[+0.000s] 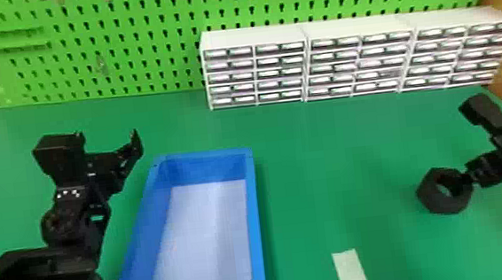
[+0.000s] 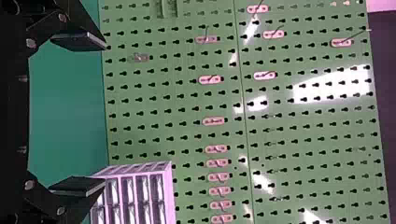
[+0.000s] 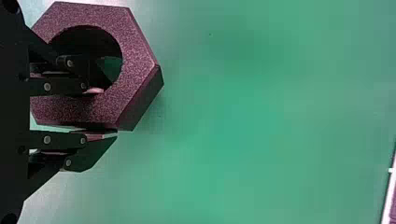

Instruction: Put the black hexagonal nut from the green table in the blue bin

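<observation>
Plainly, the green counter runs back to a pegboard, drawer cabinets far right. The blue bin, left of middle, bares its pale floor; its near rim is cut off. The left end effector, left of the bin, is spread wide. Across open room, at right, the right end effector clenches the black hexagonal nut, one finger in its hole.

The green table carries drawers, a bin and strips.
</observation>
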